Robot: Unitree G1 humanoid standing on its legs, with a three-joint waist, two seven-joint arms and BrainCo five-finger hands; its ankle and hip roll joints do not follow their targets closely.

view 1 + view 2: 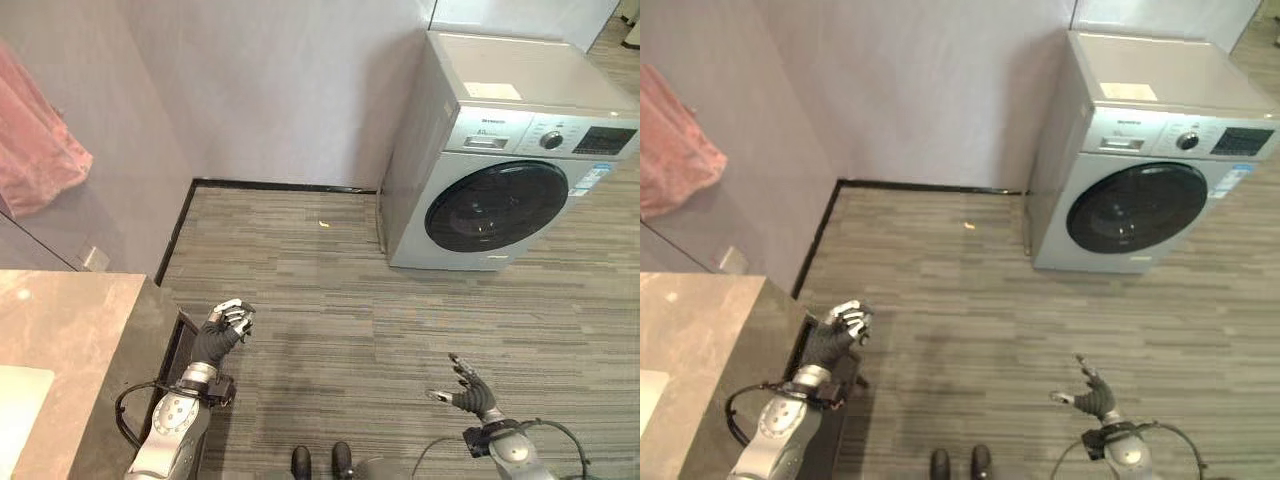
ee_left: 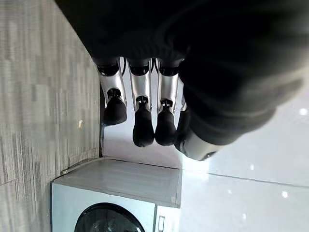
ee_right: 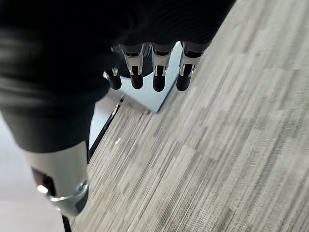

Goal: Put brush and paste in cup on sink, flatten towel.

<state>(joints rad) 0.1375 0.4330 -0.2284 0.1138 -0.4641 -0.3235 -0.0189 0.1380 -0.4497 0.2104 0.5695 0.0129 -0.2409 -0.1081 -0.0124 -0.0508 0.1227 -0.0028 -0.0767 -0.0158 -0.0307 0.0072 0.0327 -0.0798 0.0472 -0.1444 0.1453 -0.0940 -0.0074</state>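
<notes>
Towel [image 1: 38,140], pink, hung against the wall at the far left of the scene, bunched and uneven along its lower edge. It was well apart from both robot hands. Below it, the desk [image 1: 70,330] with a brown stone-look top occupied the lower left corner, and a pale sink [image 1: 18,405] edge showed at that corner's margin. A small wall socket [image 1: 96,258] sat just above the desk's rear edge.

The left robot hand [image 1: 226,325] was raised beside the desk's outer corner, over the striped grey floor [image 1: 330,300]. Its fingers were bent at the tips but apart, and they held nothing; the left wrist view showed the dark fingertips [image 2: 143,130] hanging free with the wall beyond them.

The right robot hand [image 1: 468,387] was held low at the lower right, fingers spread and straight, holding nothing. The right wrist view showed its fingers [image 3: 158,77] extended above the floor.

A silver front-loading washing machine [image 1: 500,160] stood against the rear wall at the upper right. A small yellowish scrap [image 1: 324,224] lay on the floor near the machine's lower left corner.
</notes>
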